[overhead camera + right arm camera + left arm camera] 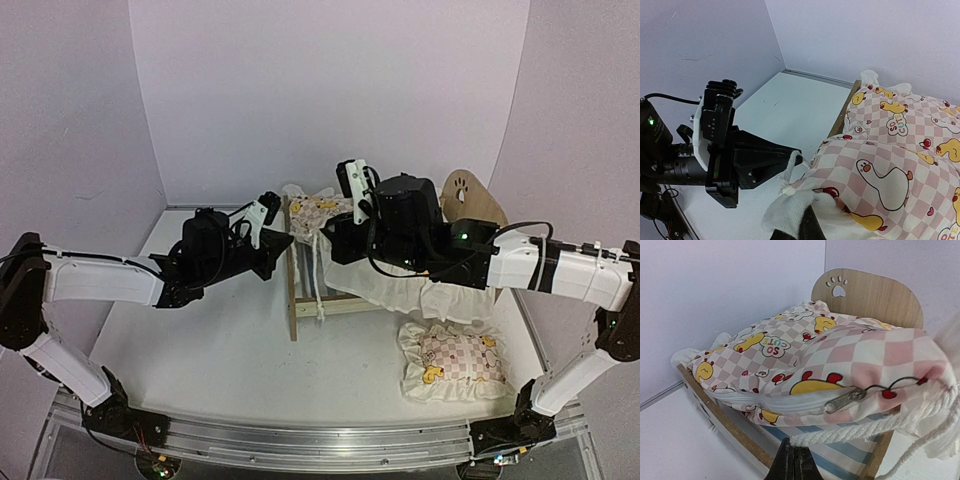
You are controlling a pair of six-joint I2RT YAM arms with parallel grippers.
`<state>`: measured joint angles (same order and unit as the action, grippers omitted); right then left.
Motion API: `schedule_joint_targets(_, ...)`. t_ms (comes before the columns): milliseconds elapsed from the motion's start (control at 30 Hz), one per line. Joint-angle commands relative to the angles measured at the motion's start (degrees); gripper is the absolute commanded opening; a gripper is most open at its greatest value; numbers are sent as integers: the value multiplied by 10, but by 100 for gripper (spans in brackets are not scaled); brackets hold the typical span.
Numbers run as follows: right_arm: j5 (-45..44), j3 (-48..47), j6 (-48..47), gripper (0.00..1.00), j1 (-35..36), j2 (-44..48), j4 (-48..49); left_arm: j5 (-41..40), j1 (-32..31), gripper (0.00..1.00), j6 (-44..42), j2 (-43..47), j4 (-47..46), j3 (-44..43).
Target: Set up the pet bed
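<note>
bed [293,290] sits mid-table [200,370], toward the back; footboard left, headboard [875,295] right, paw cutout visible; quilt [770,347] bunched on top of it, frill hanging over the near side; striped base shows under the quilt at the foot end; left gripper [790,455] at the foot end, jaws pinched tight on the white cord [840,433] running from the quilt corner; right gripper [807,222] just beside it over the bed, jaws closed on the quilt's white frill at that same corner; zipper pull shows on the quilt edge; pillow [452,358] lies flat on the table, near-right of the bed, apart from it
</note>
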<state>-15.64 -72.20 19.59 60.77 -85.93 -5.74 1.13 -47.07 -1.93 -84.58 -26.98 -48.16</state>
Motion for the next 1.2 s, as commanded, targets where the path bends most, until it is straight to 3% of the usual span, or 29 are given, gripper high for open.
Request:
schedule_joint_targets(0, 14, -7, 7, 0, -2, 0, 33, -73, -20, 0, 40, -15, -18, 1)
schedule_joint_targets(367, 32, 1, 8, 0, -2, -30, 34, -87, -37, 0, 70, -22, -18, 29)
schedule_joint_targets(467, 40, -2, 9, 0, -2, -49, 38, -80, -38, 10, 78, -12, -18, 47)
schedule_joint_targets(600, 35, -7, 10, 0, -2, -67, 39, -66, -38, 37, 102, 24, -16, 83)
schedule_joint_targets(700, 20, -11, 10, 0, -2, -76, 36, -56, -37, 48, 120, 66, -3, 108)
schedule_joint_targets(833, -39, -8, 28, 0, -1, -70, 25, -58, -35, 66, 148, 119, 43, 133)
schedule_joint_targets(1000, -103, 3, 43, 0, -2, -44, 28, 22, 37, 68, 242, 155, 51, 184)
schedule_joint_targets(1167, -118, -8, 54, 0, -1, -50, 13, 16, 55, 67, 274, 133, 25, 198)
